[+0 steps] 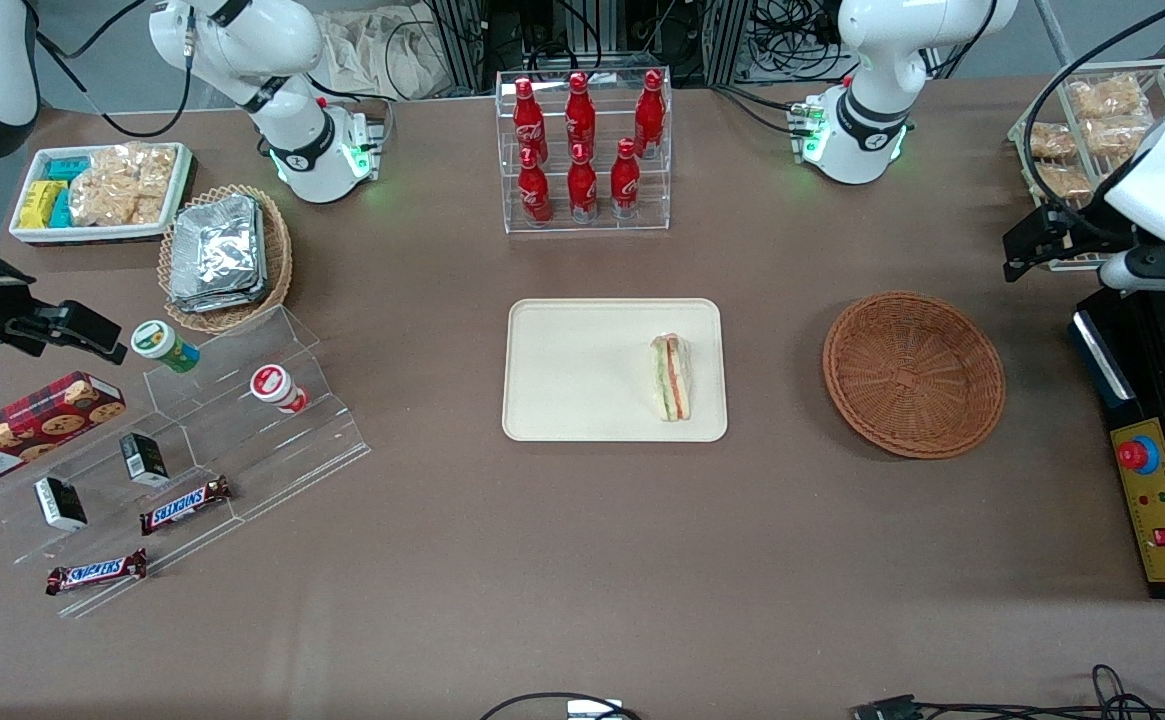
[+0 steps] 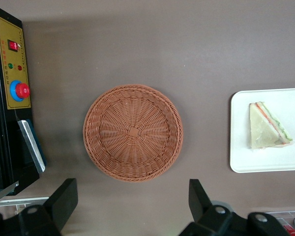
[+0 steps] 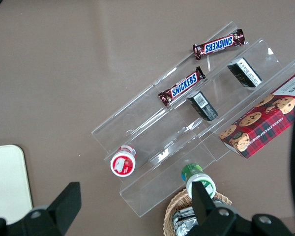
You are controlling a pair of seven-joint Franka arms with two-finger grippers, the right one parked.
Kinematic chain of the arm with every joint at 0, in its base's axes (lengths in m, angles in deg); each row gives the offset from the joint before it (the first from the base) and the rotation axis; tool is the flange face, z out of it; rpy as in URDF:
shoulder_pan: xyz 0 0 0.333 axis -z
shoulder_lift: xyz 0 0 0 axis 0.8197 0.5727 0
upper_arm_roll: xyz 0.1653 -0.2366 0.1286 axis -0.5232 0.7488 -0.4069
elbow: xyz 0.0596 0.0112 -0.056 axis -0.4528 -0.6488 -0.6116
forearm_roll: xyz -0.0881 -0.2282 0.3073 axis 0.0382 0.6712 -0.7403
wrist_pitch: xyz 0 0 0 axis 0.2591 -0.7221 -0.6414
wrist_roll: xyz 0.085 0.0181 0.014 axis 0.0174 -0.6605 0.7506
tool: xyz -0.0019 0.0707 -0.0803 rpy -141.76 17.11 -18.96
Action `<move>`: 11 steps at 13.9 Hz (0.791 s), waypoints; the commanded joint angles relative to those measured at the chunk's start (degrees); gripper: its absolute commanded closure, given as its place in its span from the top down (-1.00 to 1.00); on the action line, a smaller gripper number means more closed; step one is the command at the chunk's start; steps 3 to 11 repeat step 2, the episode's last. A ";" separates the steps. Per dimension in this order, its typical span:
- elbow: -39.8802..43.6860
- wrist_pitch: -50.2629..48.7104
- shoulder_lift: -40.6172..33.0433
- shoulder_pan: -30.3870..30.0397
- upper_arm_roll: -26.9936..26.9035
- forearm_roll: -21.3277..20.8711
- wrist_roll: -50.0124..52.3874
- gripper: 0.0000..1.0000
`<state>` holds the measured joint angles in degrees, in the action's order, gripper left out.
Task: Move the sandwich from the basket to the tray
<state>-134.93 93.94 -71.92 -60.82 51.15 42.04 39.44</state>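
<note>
At the parked arm's end of the worktop, a clear stepped stand is seen with chocolate bars and small cups on it, and a lighter wicker basket of foil packets is set farther from the front camera than the stand. Toward the middle, a clear rack of red bottles stands far from the camera. Nearer the camera than the rack, the tray is laid flat, and the sandwich is found on it, at the tray's end toward the working arm, resting on its side with the green and orange-red layers shown. Next comes the basket, set on the worktop apart from the tray, toward the working arm's end. The left arm's end effector is held in the air above the worktop, farther from the camera than the basket and nearer the working arm's end. In the wrist view its fingers are spread wide with nothing between them. The sandwich is thus placed well apart from the end effector, with the basket lying roughly between the two. A black and yellow control box is seen at the edge.
</note>
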 commanded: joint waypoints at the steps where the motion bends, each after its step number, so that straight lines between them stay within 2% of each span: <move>1: -0.04 -1.87 -0.83 0.40 -0.68 0.37 -1.13 1.00; 11: 0.05 -1.88 -0.83 0.31 -0.68 0.20 -1.13 1.00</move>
